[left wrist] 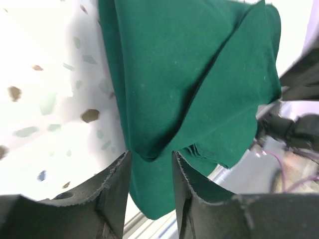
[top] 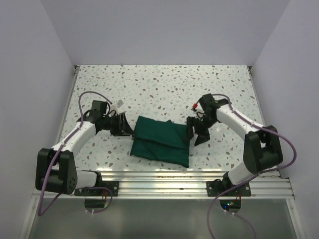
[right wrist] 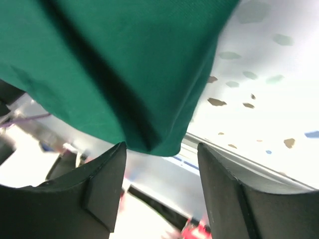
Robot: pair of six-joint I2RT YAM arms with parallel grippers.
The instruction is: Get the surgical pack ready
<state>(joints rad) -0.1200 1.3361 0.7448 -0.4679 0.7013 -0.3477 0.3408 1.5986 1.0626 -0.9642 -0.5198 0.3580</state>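
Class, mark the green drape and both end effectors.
green drape (top: pixel 160 141): top view, centre of bundle.
left end effector (left wrist: pixel 151 157): left wrist view, between fingertips.
right end effector (right wrist: pixel 162 149): right wrist view, between fingertips.

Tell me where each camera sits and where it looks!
Top external: high behind the arms, looking down at the table; both arms show.
Left wrist: on the left arm, facing the green cloth; left gripper fingers show.
Right wrist: on the right arm, facing the same cloth; right gripper fingers show.
Shared: all see the cloth.
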